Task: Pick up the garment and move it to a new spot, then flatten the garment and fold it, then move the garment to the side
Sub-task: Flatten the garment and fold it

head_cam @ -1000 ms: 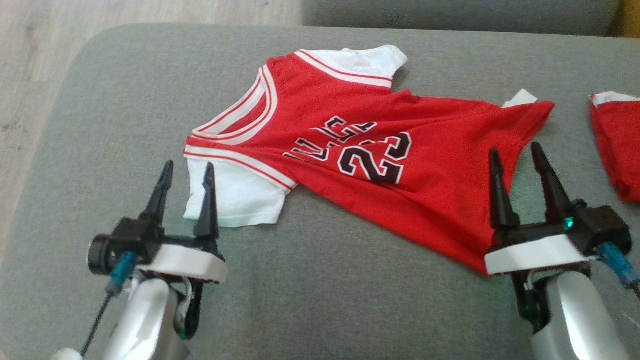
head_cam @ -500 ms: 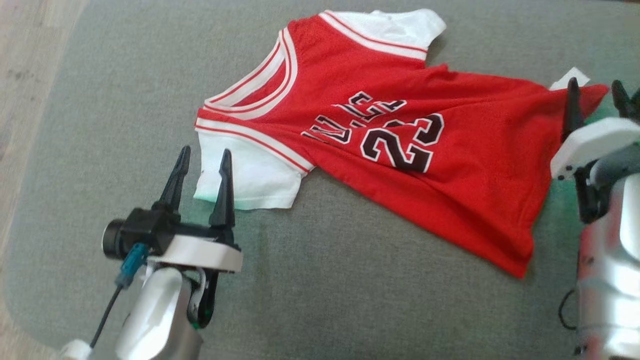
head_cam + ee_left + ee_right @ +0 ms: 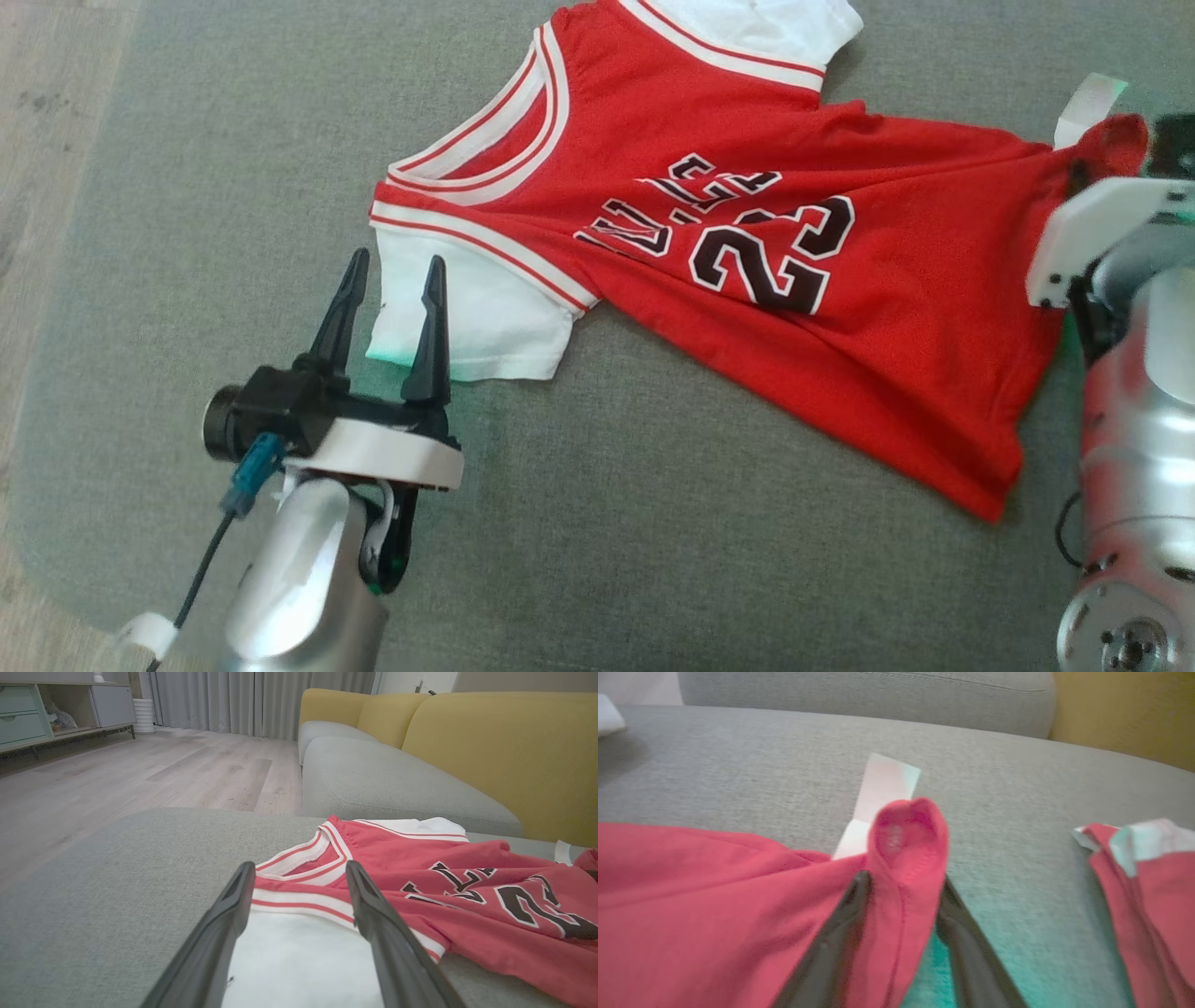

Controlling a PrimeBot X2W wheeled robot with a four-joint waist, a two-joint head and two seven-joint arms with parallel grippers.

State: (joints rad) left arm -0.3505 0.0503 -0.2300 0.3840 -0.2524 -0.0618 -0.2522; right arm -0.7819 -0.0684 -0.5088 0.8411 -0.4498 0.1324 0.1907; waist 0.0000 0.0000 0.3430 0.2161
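Observation:
The garment (image 3: 747,243), a red jersey with white sleeves and the number 23, lies spread on a grey cushion (image 3: 653,523). My right gripper (image 3: 1120,154) is at its far right hem corner. In the right wrist view the red corner (image 3: 906,830) bunches up in a raised fold between that gripper's (image 3: 903,879) dark fingers, which press on it from both sides. My left gripper (image 3: 396,259) stands open just in front of the near white sleeve (image 3: 467,317). The sleeve (image 3: 299,952) shows between the gripper's (image 3: 299,865) spread fingers in the left wrist view, untouched.
A white tag (image 3: 882,793) sticks out beside the pinched corner. A second red piece of clothing (image 3: 1148,882) lies further right on the cushion. Wooden floor (image 3: 47,140) runs along the cushion's left edge. A yellow sofa back (image 3: 490,742) rises behind.
The head camera has tilted, shifting the whole picture. My right gripper has travelled up along the hem to its far corner and narrowed onto the cloth. The left gripper stays open by the sleeve.

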